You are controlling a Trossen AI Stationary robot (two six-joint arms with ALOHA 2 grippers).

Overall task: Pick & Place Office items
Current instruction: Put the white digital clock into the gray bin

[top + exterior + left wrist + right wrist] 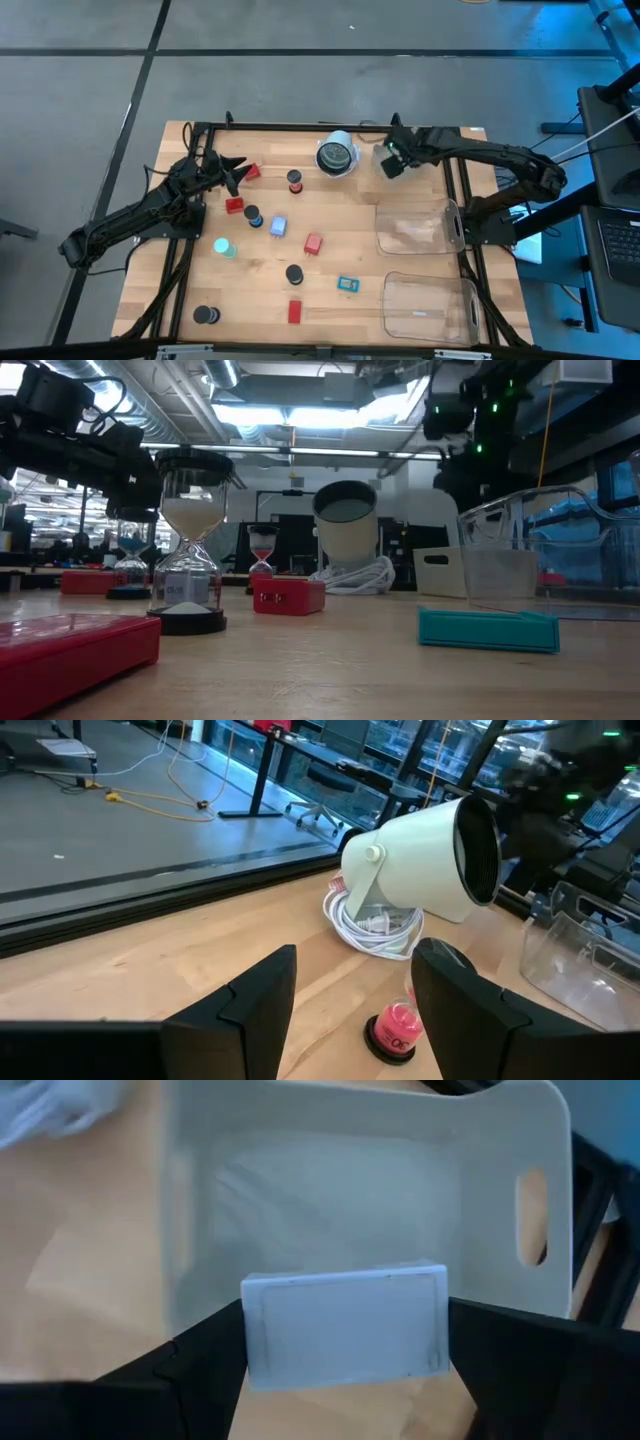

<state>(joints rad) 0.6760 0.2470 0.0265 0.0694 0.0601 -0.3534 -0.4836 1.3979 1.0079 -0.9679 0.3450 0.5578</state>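
My right gripper (390, 160) grips a pale blue-white rectangle (345, 1325), held above a small white bin (370, 1190) at the table's far right. My left gripper (232, 172) is open and empty at the far left, beside a red block (250, 172); its fingers (262, 1005) stand apart, short of a pink sand timer (393, 1028). Red blocks (234, 205), black-capped timers (253, 215), a pale blue rectangle (278, 227), a teal round piece (224, 246) and a teal rectangle (348, 285) lie on the table. My right gripper pinches the pale rectangle between its two fingers, one on each short end (436, 1330). The rectangle lies across the gap, its broad face toward the wrist camera. It is lifted clear above the white bin's opening.
A large white lamp-like thing (338, 155) with a coiled white cord (372, 925) stands at the far middle. Two clear plastic bins (415, 228) (430, 305) stand on the right side. A black frame (300, 127) runs along the table's edges.
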